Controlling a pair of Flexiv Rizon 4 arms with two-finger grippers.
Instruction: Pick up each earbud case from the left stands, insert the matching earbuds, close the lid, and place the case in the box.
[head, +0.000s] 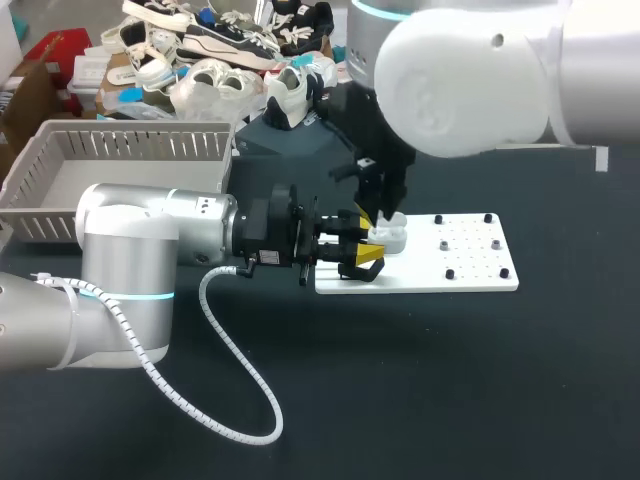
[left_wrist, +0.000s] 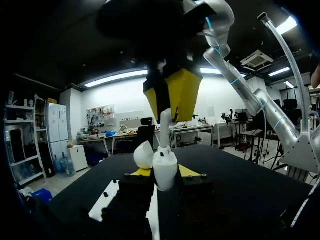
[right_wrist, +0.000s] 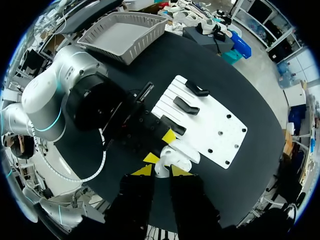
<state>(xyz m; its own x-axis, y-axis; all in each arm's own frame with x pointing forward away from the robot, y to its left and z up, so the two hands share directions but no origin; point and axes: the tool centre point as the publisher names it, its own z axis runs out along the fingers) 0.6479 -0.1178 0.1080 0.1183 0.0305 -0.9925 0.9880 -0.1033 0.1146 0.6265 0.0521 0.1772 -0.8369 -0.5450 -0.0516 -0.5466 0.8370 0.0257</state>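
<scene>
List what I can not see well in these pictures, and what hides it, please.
Head view: the earbud case's inside, hidden by the right gripper and the left gripper.
Left wrist view: the earbud's upper end, hidden between the right gripper's yellow tips; most of the white board, behind the left gripper's fingers.
Right wrist view: how deep the earbud sits, covered by that gripper's own fingers.

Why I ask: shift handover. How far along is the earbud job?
Done: one earbud case is off its stand, lid open, gripped by the left end effector. In hand: the right end effector holds an earbud at the open case's mouth. Left: finish the earbuds, close the lid, and place the case in the box, where no case shows.
</scene>
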